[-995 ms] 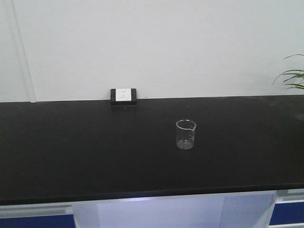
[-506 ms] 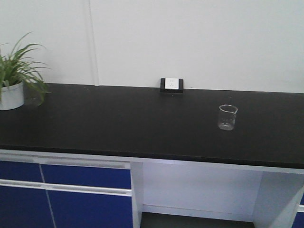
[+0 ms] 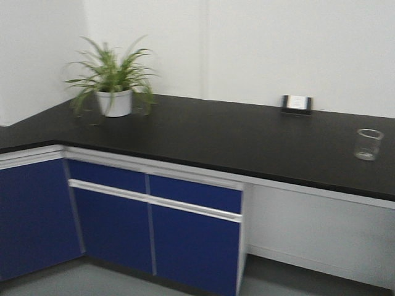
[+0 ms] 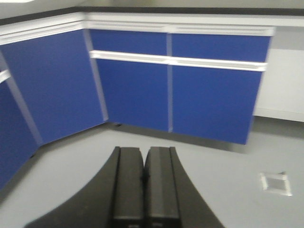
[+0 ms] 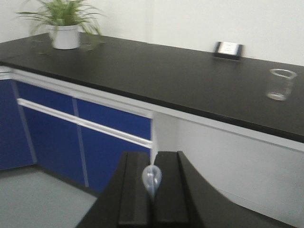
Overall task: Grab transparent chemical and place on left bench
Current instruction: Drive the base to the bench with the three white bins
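Glass beaker (image 3: 368,144) on worktop (image 3: 216,135) | white pot (image 3: 115,103) holds plant (image 3: 111,65) | right fingers (image 5: 135,190) clamp pipette (image 5: 152,179) — left fingers (image 4: 128,185) together

Left arm's jaws closed flat together; right arm's jaws clamp a pipette (image 5: 152,179).

Left pincer (image 4: 144,152) and right pincer (image 5: 153,156) are matte black.

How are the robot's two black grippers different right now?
The left gripper is shut on nothing; the right gripper is shut on a pale translucent plastic pipette. The left one faces blue cabinet doors; the right one faces a black worktop with a clear glass beaker. Both are black and shut.
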Robot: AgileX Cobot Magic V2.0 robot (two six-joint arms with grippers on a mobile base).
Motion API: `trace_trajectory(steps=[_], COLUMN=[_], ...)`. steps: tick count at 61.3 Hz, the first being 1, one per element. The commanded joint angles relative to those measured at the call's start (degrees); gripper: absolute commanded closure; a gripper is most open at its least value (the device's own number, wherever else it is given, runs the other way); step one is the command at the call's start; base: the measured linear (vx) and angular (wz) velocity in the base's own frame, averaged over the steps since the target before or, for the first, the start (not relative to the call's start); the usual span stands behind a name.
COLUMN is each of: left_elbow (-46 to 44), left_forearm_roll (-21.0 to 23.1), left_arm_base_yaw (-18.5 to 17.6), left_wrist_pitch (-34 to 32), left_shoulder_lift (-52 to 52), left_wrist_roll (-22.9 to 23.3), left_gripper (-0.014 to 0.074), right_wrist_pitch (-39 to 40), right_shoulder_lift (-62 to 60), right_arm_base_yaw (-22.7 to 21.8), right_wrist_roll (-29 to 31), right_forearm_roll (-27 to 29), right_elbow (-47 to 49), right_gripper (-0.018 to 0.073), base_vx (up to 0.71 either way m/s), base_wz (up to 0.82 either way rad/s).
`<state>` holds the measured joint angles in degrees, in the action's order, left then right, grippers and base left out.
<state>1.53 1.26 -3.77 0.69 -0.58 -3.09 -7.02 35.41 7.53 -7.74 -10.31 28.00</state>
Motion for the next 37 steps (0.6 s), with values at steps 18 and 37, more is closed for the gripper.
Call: trace_trajectory(steps=[18,37], left_elbow=[0.93,0.93], left_forearm_roll=[0.04,0.04], left_arm_base_yaw=[-0.10,-0.10], left_wrist_pitch=[-4.49,-4.49], left_shoulder_lift=[-1.10,-1.10], left_wrist_roll=[0.45,0.45], left_gripper=[0.0600,0.0600], right_wrist_pitch=[4.59,4.59], right_shoulder_lift=[-0.13,-0.13], right_arm_base_yaw=[-0.29,-0.29], right_wrist_roll=[0.45,0.45], right_forearm_roll=[-0.40,-0.40], right_elbow=[1.79,1.79], right_gripper=[0.0564,0.0564], base_vx=[-0.21,-0.12], base_wz=[0.70,0.85])
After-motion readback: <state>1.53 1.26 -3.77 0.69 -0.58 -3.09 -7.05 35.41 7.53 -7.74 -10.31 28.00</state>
